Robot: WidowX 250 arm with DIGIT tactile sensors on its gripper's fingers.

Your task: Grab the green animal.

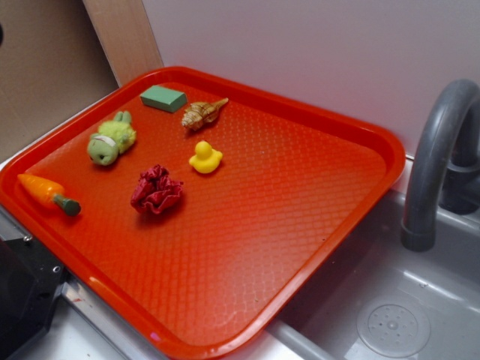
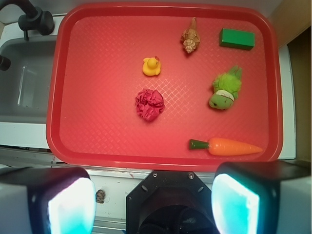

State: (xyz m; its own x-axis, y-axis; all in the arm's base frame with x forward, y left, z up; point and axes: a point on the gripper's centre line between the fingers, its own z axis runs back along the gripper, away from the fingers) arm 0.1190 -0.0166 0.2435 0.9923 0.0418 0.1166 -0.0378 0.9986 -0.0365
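Wrist view looks straight down on a red tray (image 2: 97, 141) that sits beside a grey sink (image 2: 22, 87). The gripper (image 2: 153, 202) is at the bottom edge of this view, its two fingers (image 2: 58, 200) spread wide apart with nothing between them, off the tray's near rim.

The green animal (image 2: 225, 90) lies on the tray's right side, head toward the gripper, untouched. Beyond it, near the far right corner, is a green block (image 2: 237, 38), with a seashell (image 2: 190, 38) just to its left. A carrot (image 2: 228, 146) lies between the green animal and the near rim. A yellow duck (image 2: 151, 66) and a crumpled red cloth (image 2: 149, 104) sit toward the middle, well apart from the animal.

In the exterior view, a grey faucet (image 1: 435, 157) curves over the sink.
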